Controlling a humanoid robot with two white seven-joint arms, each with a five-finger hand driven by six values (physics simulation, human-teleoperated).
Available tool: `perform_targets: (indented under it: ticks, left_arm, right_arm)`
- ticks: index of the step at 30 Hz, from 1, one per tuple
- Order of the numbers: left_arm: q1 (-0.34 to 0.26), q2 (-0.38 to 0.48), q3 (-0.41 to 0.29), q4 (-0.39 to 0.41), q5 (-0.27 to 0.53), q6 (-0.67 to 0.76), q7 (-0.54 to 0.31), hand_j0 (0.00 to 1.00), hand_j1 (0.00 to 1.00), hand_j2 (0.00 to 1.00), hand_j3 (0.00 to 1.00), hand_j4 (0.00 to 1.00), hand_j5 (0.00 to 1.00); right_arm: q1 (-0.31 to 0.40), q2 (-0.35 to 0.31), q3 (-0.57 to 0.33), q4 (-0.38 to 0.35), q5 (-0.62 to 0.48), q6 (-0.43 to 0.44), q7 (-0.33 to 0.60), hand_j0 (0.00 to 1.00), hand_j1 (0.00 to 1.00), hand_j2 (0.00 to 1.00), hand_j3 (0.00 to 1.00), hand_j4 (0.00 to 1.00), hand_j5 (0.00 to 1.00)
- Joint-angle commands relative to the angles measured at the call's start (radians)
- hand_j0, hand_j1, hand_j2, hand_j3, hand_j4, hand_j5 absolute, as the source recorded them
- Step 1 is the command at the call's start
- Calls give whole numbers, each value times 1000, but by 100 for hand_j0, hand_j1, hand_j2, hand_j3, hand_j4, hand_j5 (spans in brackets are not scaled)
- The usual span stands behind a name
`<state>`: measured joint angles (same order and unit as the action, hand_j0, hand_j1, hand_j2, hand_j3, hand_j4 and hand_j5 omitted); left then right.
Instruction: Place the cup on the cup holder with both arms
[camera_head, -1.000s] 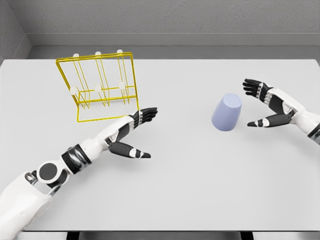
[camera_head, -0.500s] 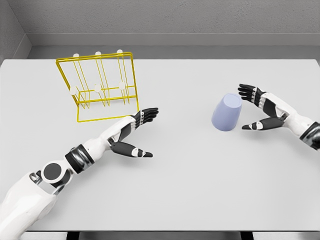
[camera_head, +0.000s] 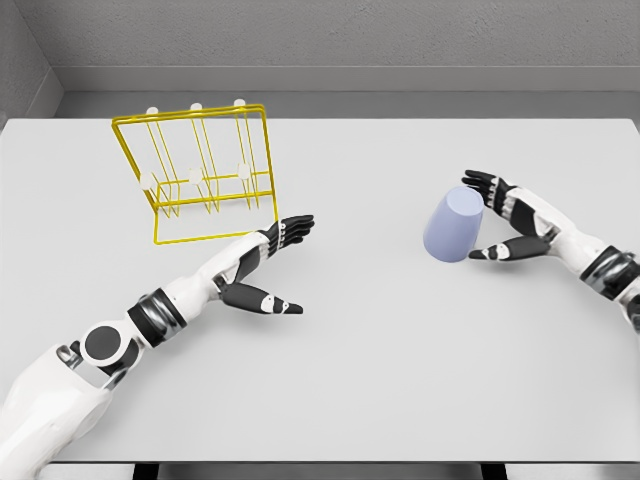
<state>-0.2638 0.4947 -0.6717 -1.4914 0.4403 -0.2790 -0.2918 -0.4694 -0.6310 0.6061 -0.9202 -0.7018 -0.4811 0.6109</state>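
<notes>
From the head camera, a lavender cup (camera_head: 453, 226) stands mouth-down on the white table (camera_head: 380, 370), right of centre and tilted slightly, well in from every table edge. The right hand (camera_head: 508, 220) sits just beside it on its right, fingers spread wide: the upper fingers reach toward the cup's top rim and the thumb points at its lower side, but whether either touches cannot be told, and nothing is grasped. The yellow wire cup holder (camera_head: 200, 170) stands at the far left, near the table's back edge, its white-tipped pegs upright. The left hand (camera_head: 262, 265) lies open just in front of the holder's near right corner, fingers extended, thumb splayed, holding nothing. A broad stretch of bare tabletop separates the cup from the holder.
</notes>
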Motion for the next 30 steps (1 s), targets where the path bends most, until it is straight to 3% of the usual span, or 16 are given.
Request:
perform_targets:
  ticks: [1,28,30]
  left_arm:
    - [0,4,1,-1,5,0,0,100,100,100,100,100,100]
    - [5,7,0,-1,0,-12,-9,100,100,100,100,100,100]
    - [5,7,0,-1,1,-12,-9,100,100,100,100,100,100]
  right_arm:
    - [0,5,0,-2,-7,1,0,100,100,100,100,100,100]
    - [-9,36,44,-17,-1,-2,0,100,100,100,100,100,100]
    - [-11,36,44,-17,-1,-1,0,97,97,97,97,97,97]
